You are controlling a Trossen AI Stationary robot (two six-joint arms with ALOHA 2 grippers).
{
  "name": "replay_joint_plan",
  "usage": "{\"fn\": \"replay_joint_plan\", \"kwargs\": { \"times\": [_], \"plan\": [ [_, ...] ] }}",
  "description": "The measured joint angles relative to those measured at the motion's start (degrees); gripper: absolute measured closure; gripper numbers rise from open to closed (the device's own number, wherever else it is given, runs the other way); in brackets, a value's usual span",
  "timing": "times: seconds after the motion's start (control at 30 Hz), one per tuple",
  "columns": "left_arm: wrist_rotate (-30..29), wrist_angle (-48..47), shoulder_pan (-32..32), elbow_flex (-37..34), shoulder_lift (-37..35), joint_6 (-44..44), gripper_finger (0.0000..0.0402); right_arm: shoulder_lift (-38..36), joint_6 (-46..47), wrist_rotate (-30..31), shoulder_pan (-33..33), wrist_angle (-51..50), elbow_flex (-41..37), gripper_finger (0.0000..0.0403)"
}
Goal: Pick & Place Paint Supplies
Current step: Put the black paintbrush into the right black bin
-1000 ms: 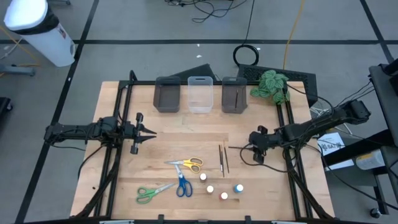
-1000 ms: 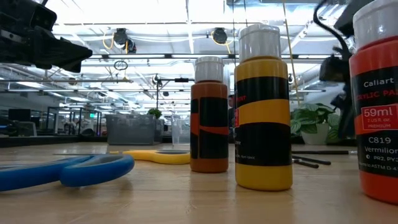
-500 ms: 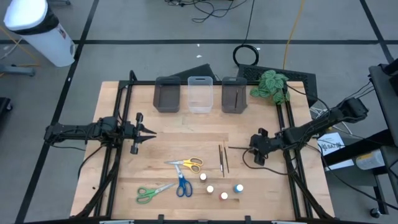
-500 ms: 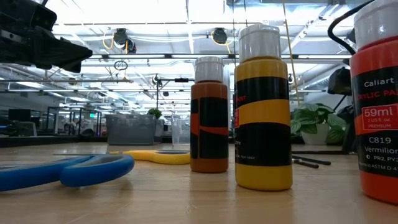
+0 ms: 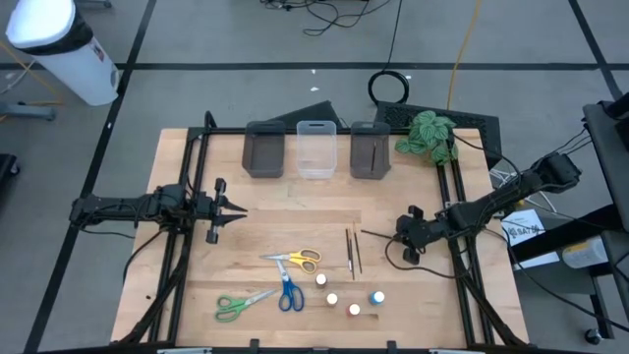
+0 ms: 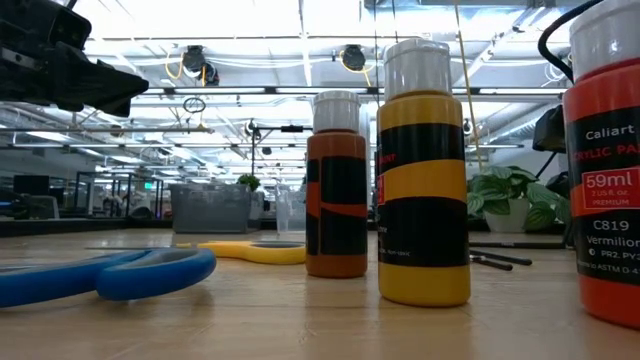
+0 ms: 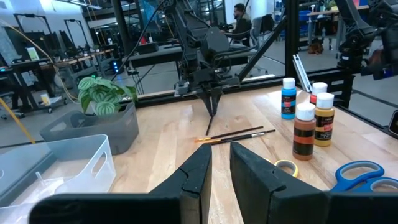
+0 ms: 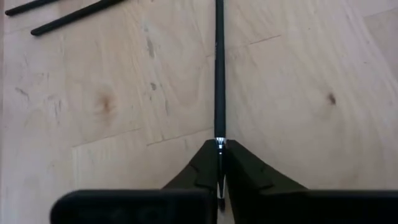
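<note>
My right gripper [image 5: 400,235] is low over the table's right half, shut on a thin dark brush [image 8: 219,74] that points toward the table's left. Two more brushes [image 5: 353,252] lie side by side just left of it. Yellow [image 5: 301,260], blue [image 5: 288,292] and green [image 5: 236,306] scissors lie flat near the near edge. Beside them stand three white-capped pots [image 5: 332,298] and a blue one [image 5: 376,297]. My left gripper [image 7: 221,167] waits over the table's left half, slightly open, touching nothing. My right gripper pinches the brush between its two fingertips [image 8: 205,163] at its right-hand end [image 8: 219,142], where a silvery bit shows. The fingers slant down from the table's right, in line with the brush. The brush runs level along the wood; whether it is lifted I cannot tell.
Two grey bins [image 5: 263,149] [image 5: 369,150] and a clear bin [image 5: 316,147] stand along the far edge, with a leafy plant [image 5: 428,133] at the far right corner. Black frame rails [image 5: 187,246] run down both table sides. Bare wood lies between the arms.
My right gripper has sunk and moved a little toward the near edge, onto the right-hand end of the single brush. The brush has stayed where it lay.
</note>
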Motion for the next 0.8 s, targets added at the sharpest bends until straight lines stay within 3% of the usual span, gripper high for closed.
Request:
{"fn": "replay_joint_plan", "kwargs": {
  "times": [0.2,0.33,0.47,0.8],
  "plan": [
    [0.01,0.0,0.0,0.0,-0.02,0.0,0.033,0.07,2.72,3.58,0.09,-0.56,-0.15,0.0399],
    [0.01,-0.01,0.0,0.0,-0.01,0.0,0.033,0.13,3.1,9.16,0.09,4.43,0.01,0.04],
    [-0.01,-0.01,0.0,0.0,-0.02,0.02,0.033,0.11,-0.4,16.19,0.04,8.69,1.77,0.0401],
    [-0.01,0.02,0.0,0.0,0.0,0.01,0.033,0.26,-9.7,24.83,0.01,11.18,7.69,0.0403]
  ]
}}
